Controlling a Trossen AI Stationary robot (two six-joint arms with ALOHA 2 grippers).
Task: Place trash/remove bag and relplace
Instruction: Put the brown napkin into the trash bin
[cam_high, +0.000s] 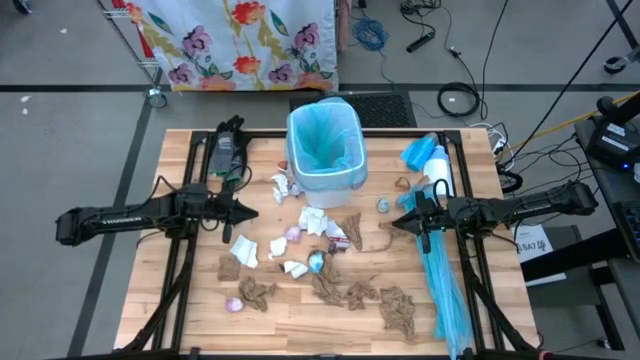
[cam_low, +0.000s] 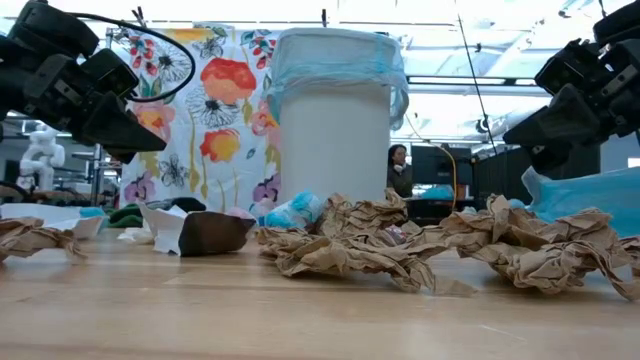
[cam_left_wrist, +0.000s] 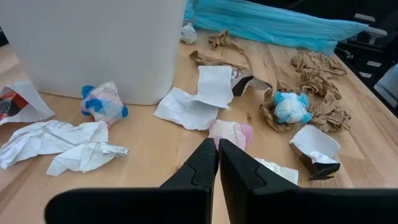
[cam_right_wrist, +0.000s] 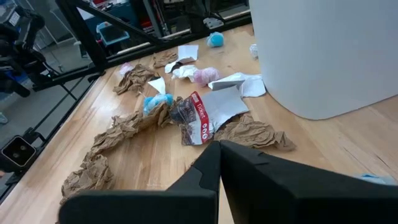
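Note:
The trash, crumpled brown paper (cam_high: 398, 308) and white tissue scraps (cam_high: 313, 221), lies scattered over the wooden table (cam_high: 190, 300) in front of a white bin (cam_high: 325, 178). The bin stands upright near the far edge, lined with a light-blue bag (cam_high: 324, 140) whose rim folds over its top. My left gripper (cam_high: 253, 212) hovers shut at the left, above the table, pointing toward the scraps. My right gripper (cam_high: 396, 222) hovers shut at the right, pointing left. In the wrist views each pair of fingers (cam_left_wrist: 217, 163) (cam_right_wrist: 219, 163) meets with nothing between.
Long light-blue plastic sheets (cam_high: 445, 285) lie along the table's right side, with a bundle (cam_high: 424, 152) near the far right. A pair of dark gloves (cam_high: 224, 150) lies at the far left. A flowered cloth (cam_high: 240, 40) hangs beyond the table. A person (cam_low: 398, 168) sits in the room behind.

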